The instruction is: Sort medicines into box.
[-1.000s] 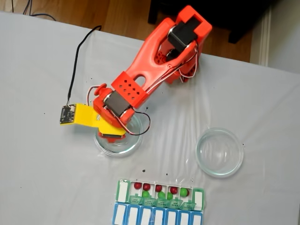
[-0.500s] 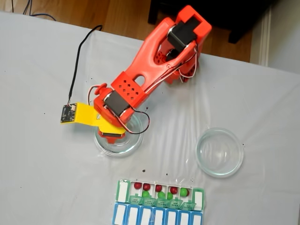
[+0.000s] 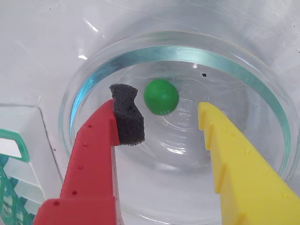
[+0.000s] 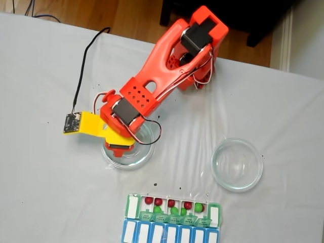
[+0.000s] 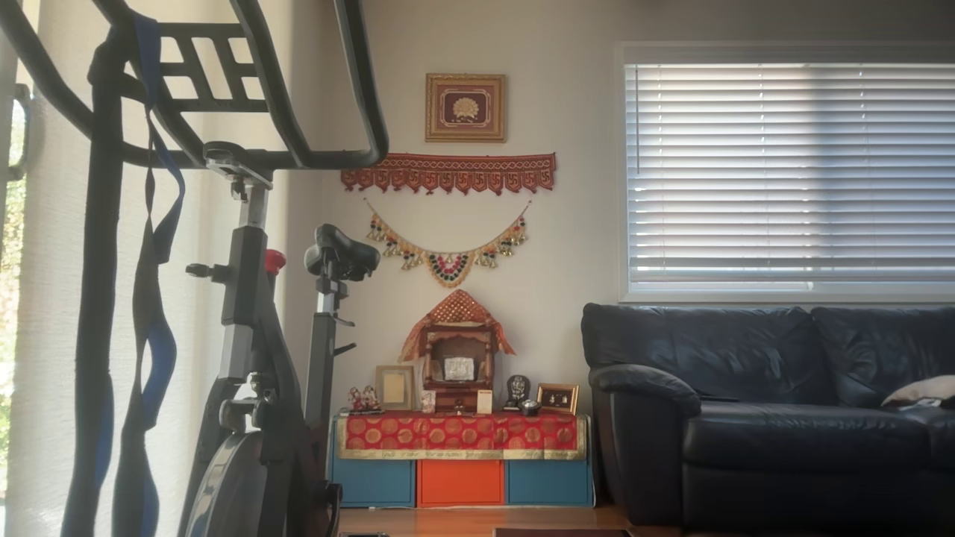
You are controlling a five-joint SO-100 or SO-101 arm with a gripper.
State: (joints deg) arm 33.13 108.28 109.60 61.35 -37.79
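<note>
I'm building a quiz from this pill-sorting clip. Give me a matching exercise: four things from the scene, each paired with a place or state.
Things:
1. green ball
2. gripper
3. right glass dish
4. pill organiser

Places or states:
A. holds red and green balls
B. open, inside the left dish
C. empty
D. lying on the dish floor, between the fingers

Pairs: 1-D, 2-B, 3-C, 4-A

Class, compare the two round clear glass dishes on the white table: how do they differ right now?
The left glass dish lies under the open gripper and holds one green ball; the right glass dish stands clear of the arm and looks empty. Both are round, clear and upright on the table.
</note>
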